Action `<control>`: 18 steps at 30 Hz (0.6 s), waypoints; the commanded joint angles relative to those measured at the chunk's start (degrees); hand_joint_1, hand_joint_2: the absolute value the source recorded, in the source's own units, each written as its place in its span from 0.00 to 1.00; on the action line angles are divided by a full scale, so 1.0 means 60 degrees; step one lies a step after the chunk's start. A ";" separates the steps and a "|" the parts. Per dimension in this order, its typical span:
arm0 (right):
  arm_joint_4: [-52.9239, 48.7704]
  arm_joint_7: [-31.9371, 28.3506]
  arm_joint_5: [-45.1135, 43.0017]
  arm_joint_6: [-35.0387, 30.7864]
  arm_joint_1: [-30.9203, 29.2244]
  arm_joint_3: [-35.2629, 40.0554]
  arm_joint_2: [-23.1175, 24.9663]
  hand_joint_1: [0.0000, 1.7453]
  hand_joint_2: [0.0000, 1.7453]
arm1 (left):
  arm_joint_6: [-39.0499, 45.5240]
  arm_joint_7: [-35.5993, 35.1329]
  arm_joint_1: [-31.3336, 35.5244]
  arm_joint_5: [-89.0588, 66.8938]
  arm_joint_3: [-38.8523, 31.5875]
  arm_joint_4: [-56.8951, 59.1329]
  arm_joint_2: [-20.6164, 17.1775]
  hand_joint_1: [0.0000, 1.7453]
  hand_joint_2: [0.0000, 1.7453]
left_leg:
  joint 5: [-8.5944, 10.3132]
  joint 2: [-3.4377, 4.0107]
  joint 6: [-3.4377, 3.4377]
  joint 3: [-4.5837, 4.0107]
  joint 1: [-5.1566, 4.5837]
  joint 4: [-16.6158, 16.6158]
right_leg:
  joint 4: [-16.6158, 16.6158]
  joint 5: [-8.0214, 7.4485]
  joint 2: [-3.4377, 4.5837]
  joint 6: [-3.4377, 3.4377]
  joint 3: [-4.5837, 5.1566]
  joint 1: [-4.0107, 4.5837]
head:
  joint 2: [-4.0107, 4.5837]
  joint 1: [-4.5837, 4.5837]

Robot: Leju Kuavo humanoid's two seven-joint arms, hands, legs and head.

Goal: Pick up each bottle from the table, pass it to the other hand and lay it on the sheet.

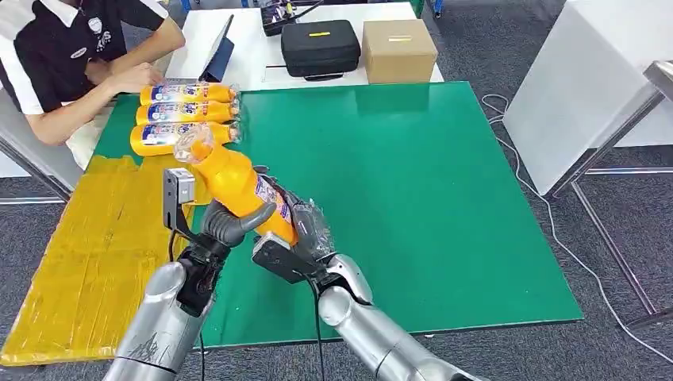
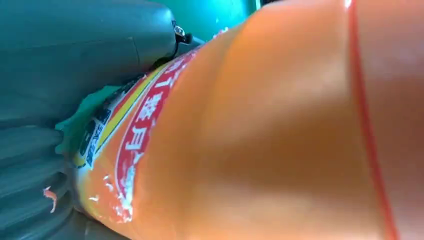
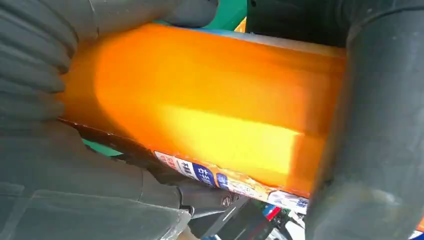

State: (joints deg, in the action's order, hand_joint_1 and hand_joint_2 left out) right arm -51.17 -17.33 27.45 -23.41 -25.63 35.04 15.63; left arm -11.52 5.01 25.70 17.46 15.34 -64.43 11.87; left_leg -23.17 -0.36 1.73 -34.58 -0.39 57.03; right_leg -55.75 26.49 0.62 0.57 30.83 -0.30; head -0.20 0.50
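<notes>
From the head view, the bottle (image 1: pixel 238 184) hangs above the green mat (image 1: pixel 413 198), its long axis tilted, cap up and to the left toward the yellow sheet (image 1: pixel 95 254). The left hand (image 1: pixel 226 222) wraps its upper body; the right hand (image 1: pixel 298 238) clasps its lower end, so both grasp it. The sheet lies on the left hand's side.

The left wrist view shows the bottle (image 2: pixel 260 140) pressed against the left hand (image 2: pixel 60 75).

In the right wrist view, the right hand (image 3: pixel 60 150) grips the bottle (image 3: pixel 200 110).

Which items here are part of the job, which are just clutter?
Job: held bottle, left hand, right hand, three bottles lying on the green table, yellow sheet.
Clutter: black case, cardboard box, laptop, cable.
</notes>
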 commanded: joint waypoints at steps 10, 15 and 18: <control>-0.0055 0.0123 0.0007 0.0060 -0.0052 0.0185 -0.0409 0.00 1.00 | 0.0152 0.0128 0.0528 0.0060 -0.0128 -0.0027 -0.0079 1.00 1.00 | -0.0011 -0.0015 -0.0016 0.0022 0.0006 0.0000 | 0.0012 0.0012 -0.0026 0.0003 -0.0036 0.0006 | 0.0000 -0.0004; -0.1287 0.0398 0.0406 0.0230 0.0167 -0.0056 -0.0951 0.00 1.00 | 0.0219 0.0234 0.0550 0.0060 -0.0392 0.0069 -0.0233 1.00 1.00 | -0.0006 -0.0018 -0.0013 0.0012 0.0007 0.0001 | 0.0010 0.0008 -0.0027 0.0002 -0.0026 0.0006 | 0.0004 0.0000; -0.1803 0.0519 0.0517 0.0367 0.0302 -0.0181 -0.1135 0.00 1.00 | 0.0173 0.0314 0.0505 0.0049 -0.0491 0.0076 -0.0315 1.00 1.00 | -0.0009 -0.0013 -0.0015 0.0017 0.0005 -0.0001 | 0.0012 0.0008 -0.0021 0.0003 -0.0030 0.0004 | 0.0004 0.0000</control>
State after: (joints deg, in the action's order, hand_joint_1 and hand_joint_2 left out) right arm -54.26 -15.74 29.07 -22.75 -24.66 34.93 14.08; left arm -10.40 6.32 26.15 17.59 14.80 -65.90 11.72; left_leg -23.17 -0.37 1.73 -34.58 -0.40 57.04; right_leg -55.75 26.49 0.62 0.57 30.82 -0.30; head -0.18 0.50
